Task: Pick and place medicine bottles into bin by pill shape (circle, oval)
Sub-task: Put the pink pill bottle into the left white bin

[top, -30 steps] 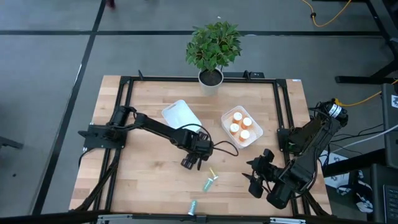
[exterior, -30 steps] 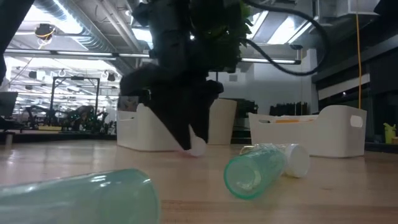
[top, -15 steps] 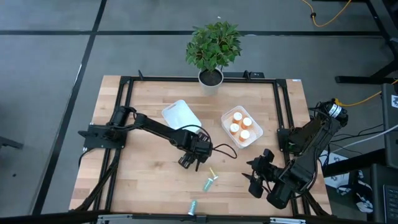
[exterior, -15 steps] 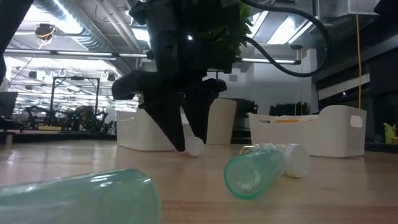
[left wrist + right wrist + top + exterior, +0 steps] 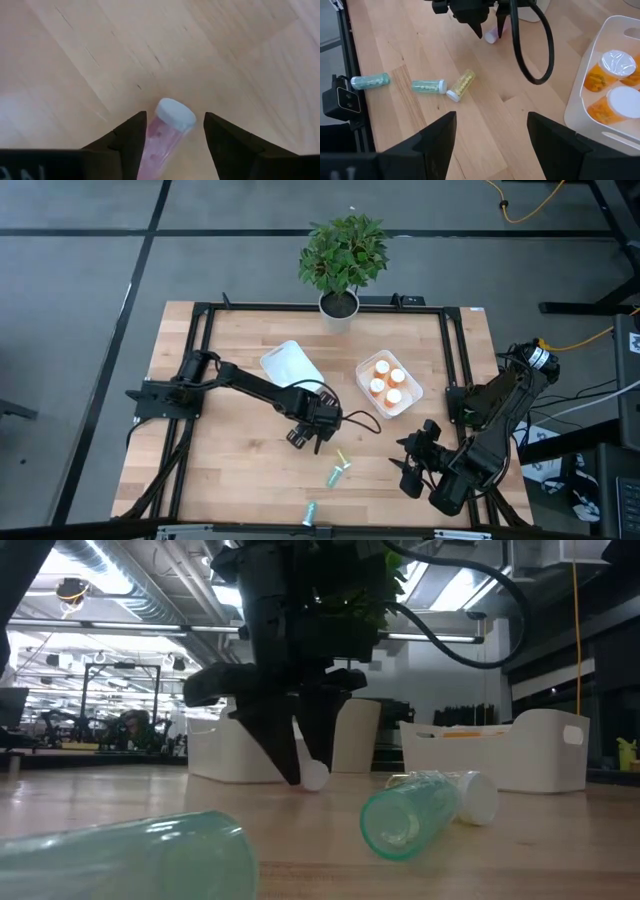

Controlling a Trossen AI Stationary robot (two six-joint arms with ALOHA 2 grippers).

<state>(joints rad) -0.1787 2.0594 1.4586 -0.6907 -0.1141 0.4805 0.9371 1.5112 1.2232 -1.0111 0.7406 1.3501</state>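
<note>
A small pink-purple bottle with a white cap (image 5: 172, 112) lies on its side on the wooden table. My left gripper (image 5: 175, 116) is open and low over it, one finger on each side of the body; it also shows at mid table in the high view (image 5: 305, 438) and the low view (image 5: 300, 765). My right gripper (image 5: 412, 465) is open and empty near the table's right near corner. Two pale teal bottles (image 5: 427, 86) (image 5: 370, 81) and a yellow-green one (image 5: 462, 83) lie on their sides nearer the front edge. My left gripper's fingers point down and lie along the pink-purple bottle's body (image 5: 159, 142), which lies flat on the table. The body is close against one finger (image 5: 132, 137); whether they touch, I cannot tell.
A white bin (image 5: 388, 383) holding several orange bottles stands at the right of centre. A second white bin (image 5: 292, 365) stands behind the left gripper. A potted plant (image 5: 342, 255) is at the far edge. A black cable (image 5: 540, 50) loops over the table.
My left gripper has closed slightly: its fingers still stand apart on either side of the pink-purple bottle. It has shifted slightly toward the table's left. The bottle stays lying on the table.
</note>
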